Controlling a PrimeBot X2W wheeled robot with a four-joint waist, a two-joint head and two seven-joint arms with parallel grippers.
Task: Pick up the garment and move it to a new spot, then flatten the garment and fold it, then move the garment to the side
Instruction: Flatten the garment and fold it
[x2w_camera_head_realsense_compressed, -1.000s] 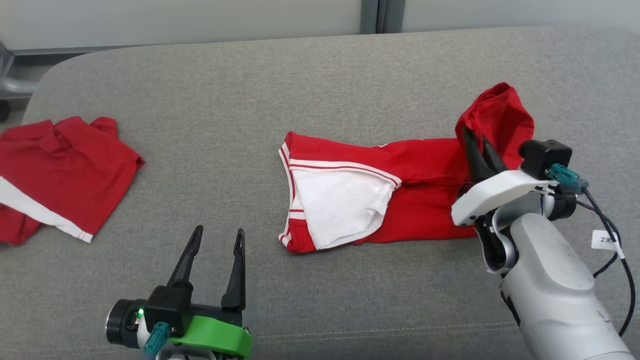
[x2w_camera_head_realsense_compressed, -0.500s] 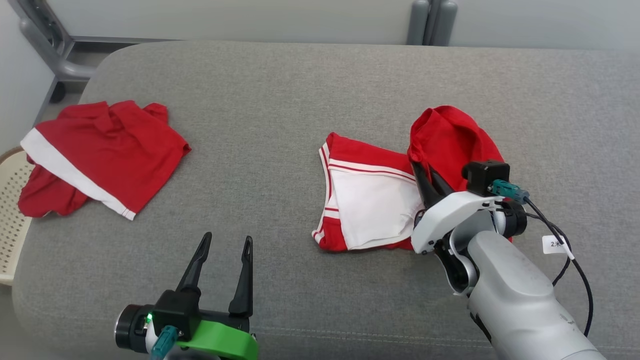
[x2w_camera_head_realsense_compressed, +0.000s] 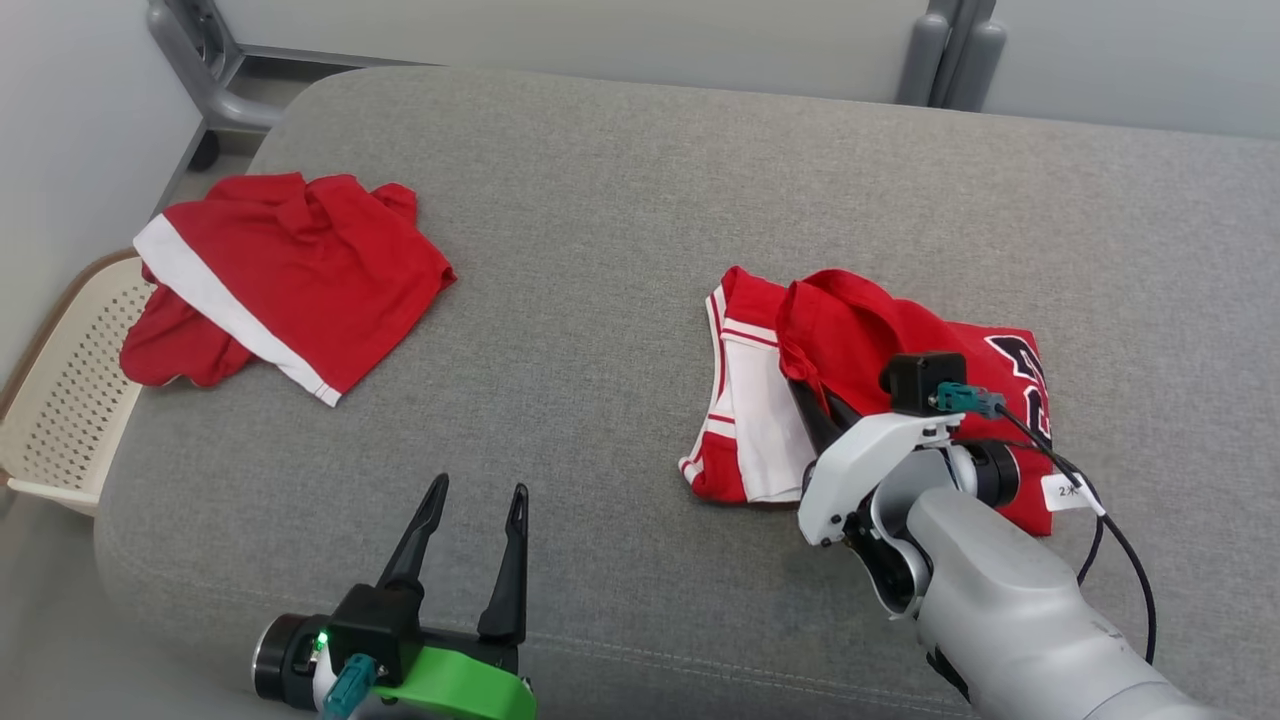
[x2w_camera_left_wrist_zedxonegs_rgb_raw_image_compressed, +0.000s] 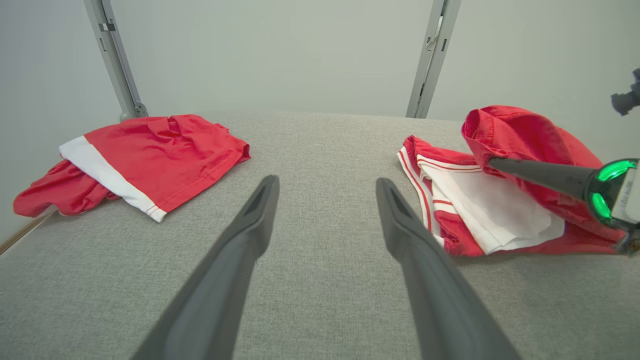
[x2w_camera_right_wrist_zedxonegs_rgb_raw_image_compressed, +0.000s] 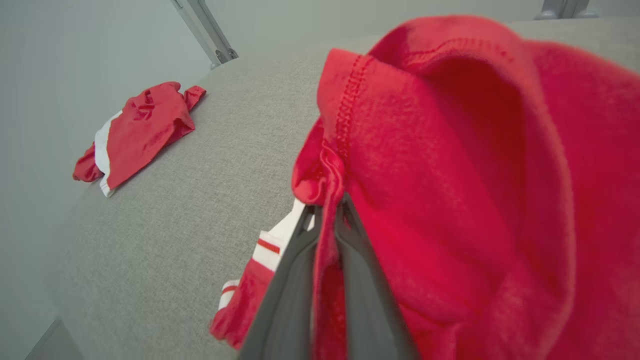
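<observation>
On grey upholstered cushion (x2w_camera_head_realsense_compressed: 600, 250), right of centre: red sports-type garment (x2w_camera_head_realsense_compressed: 860, 320), white and red striped trim, part doubled over itself, white panel exposed on its left side.

- Right gripper (x2w_camera_head_realsense_compressed: 805, 385): clamped on a raised red hem of the garment. Right wrist view showed cloth pinched between both fingers (x2w_camera_right_wrist_zedxonegs_rgb_raw_image_compressed: 295, 280), tips buried under the fold. Near-right part of garment was hidden behind pale forearm and wrist camera.
- Black print w/ white outline (x2w_camera_head_realsense_compressed: 1015, 360) on garment's far-right part: cut off by the fold, illegible.
- Left gripper (x2w_camera_head_realsense_compressed: 479, 487): fingers well apart, nothing between them, over bare cushion at lower left, well apart from both cloth items.
- Second red garment (x2w_camera_head_realsense_compressed: 290, 270) w/ white band: crumpled, near cushion's far-left corner. Couldn't tell whether its left end overhung the edge.
- Cream perforated basket (x2w_camera_head_realsense_compressed: 70, 380): beside cushion's left side, lower down, cut off by pic edge. Contents couldn't be made out.
- White tag (x2w_camera_head_realsense_compressed: 1065, 490) on right arm's cable: read "2" plus a 2nd mark, too small to be sure.
- Grey metal posts (x2w_camera_head_realsense_compressed: 945, 55) behind cushion: tops cut off.
</observation>
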